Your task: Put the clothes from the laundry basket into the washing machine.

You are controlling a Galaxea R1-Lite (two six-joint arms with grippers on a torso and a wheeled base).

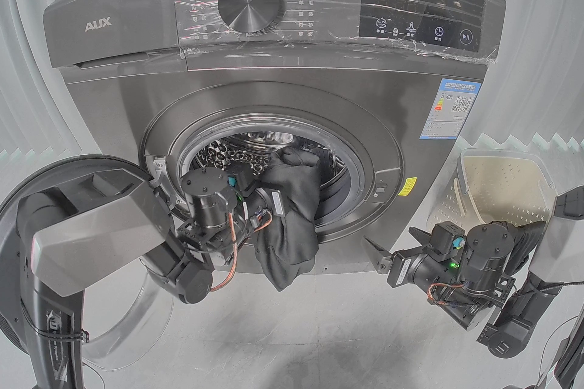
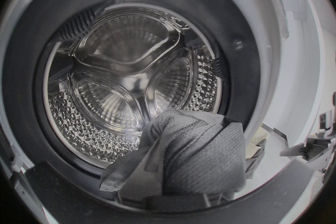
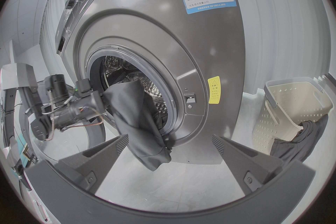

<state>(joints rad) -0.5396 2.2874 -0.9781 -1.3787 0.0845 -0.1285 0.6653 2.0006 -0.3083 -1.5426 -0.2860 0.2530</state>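
The washing machine (image 1: 121, 98) stands with its door swung open to the left. My left gripper (image 1: 283, 191) is at the mouth of the drum (image 2: 129, 70), shut on a dark grey garment (image 1: 292, 226). The cloth drapes over the fingers and hides them; its upper part is inside the opening and its lower part hangs over the rim (image 3: 140, 123). Cloth bunches low before the shiny drum (image 2: 196, 158). My right gripper (image 1: 392, 248) hovers open and holds nothing, low between the machine and the cream laundry basket (image 1: 505, 183). Another dark garment (image 3: 301, 140) hangs over the basket's rim (image 3: 297, 86).
The round door (image 1: 115, 317) juts out at the lower left, beside my left arm. Pale floor lies in front of the machine. The basket stands on the floor to the machine's right, against a white curtain.
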